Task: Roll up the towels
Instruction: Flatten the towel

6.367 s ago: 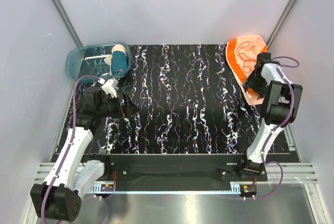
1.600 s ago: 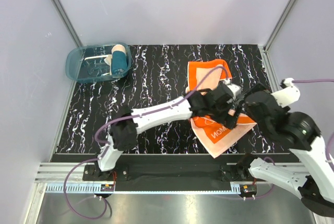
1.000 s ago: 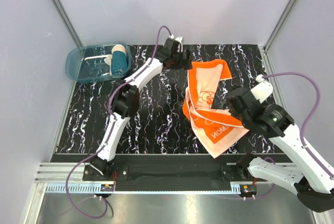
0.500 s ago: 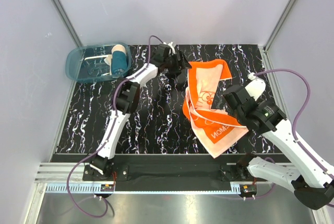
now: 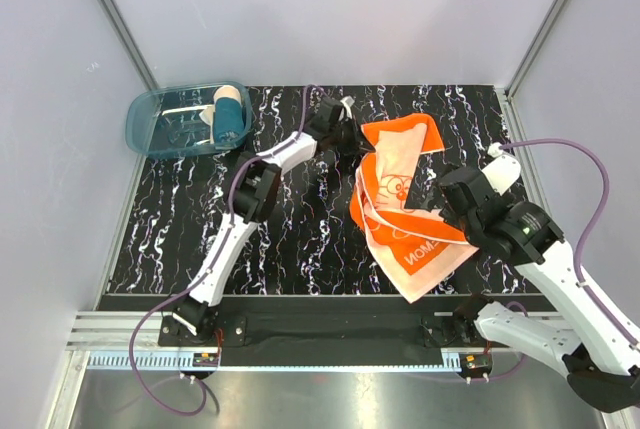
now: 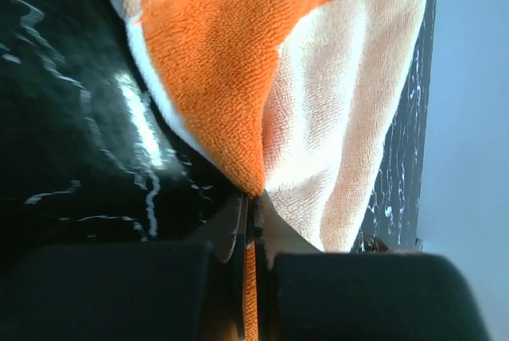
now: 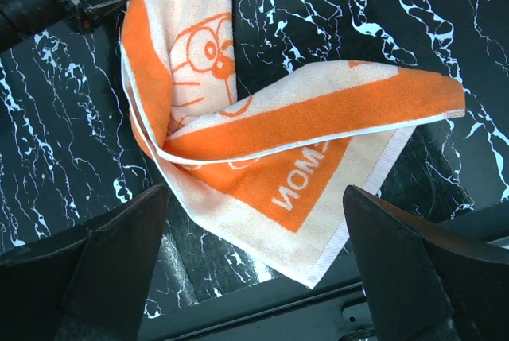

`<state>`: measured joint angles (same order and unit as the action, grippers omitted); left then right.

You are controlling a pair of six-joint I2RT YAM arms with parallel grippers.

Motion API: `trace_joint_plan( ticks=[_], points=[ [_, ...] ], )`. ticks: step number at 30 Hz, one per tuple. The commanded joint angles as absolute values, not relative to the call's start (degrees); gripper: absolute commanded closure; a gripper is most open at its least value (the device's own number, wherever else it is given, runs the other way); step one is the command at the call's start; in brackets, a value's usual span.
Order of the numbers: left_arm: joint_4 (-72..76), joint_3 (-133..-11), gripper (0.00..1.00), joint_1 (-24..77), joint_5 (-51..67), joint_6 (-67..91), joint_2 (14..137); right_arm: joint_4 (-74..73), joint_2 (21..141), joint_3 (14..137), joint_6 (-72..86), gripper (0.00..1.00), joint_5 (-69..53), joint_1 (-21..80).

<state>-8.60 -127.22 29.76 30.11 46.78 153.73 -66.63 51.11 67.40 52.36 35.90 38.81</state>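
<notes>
The left gripper [image 6: 248, 215] has just pinched shut on the far edge of the crumpled bright orange cloth towel [image 5: 400, 204], lying right of centre, ready for spreading; the right gripper [image 7: 253, 206] hangs open above

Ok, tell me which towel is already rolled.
The teal-blue towel, sitting in the tub; the orange towel lies unrolled, its edge pinched by the left gripper.
</notes>
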Motion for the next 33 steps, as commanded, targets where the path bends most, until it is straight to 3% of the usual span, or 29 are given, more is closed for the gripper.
trace_joint_plan(
  ticks=[1, 6, 10, 16, 17, 18, 21, 22, 27, 33],
  points=[
    [-6.85, -126.39, 1.00, 26.99, 29.10, 46.85, 150.40, -67.85, 50.71, 67.41, 52.65, 0.00, 37.44, 38.23],
    [-5.46, -110.43, 1.00, 23.83, 23.39, 45.17, 136.70, -66.10, 53.16, 67.06, 51.33, 0.00, 36.57, 37.88],
    [-3.08, -83.06, 1.00, 21.71, 14.34, 47.28, 116.70, -59.69, 56.51, 62.94, 48.70, 0.00, 31.92, 34.55],
    [-1.32, -55.93, 1.00, 22.32, 8.36, 50.97, 94.18, -51.07, 60.73, 56.52, 47.20, 0.00, 20.65, 27.87],
    [-1.75, -51.64, 0.94, 22.93, 8.09, 51.24, 92.22, -50.98, 61.25, 56.60, 46.76, 0.00, 20.65, 27.25],
    [-3.15, -49.76, 0.74, 23.20, 8.09, 51.07, 90.46, -50.63, 62.39, 56.51, 46.41, 0.00, 20.39, 26.64],
    [-8.23, -45.55, 0.35, 24.08, 8.18, 49.22, 84.30, -50.01, 64.41, 57.39, 44.13, 0.00, 18.64, 22.78],
    [-9.39, -44.48, 0.01, 24.08, 7.04, 48.70, 80.46, -49.75, 64.77, 57.74, 42.90, 0.00, 17.94, 21.46],
    [-15.11, -40.34, 0.01, 22.86, -4.64, 45.01, 71.55, -48.35, 65.65, 57.40, 39.38, 0.00, 15.30, 12.32],
    [-11.43, -42.45, 0.01, 17.06, -2.99, 42.10, 78.64, -47.29, 66.27, 55.90, 36.48, 0.00, 10.99, 7.47]
  ],
)
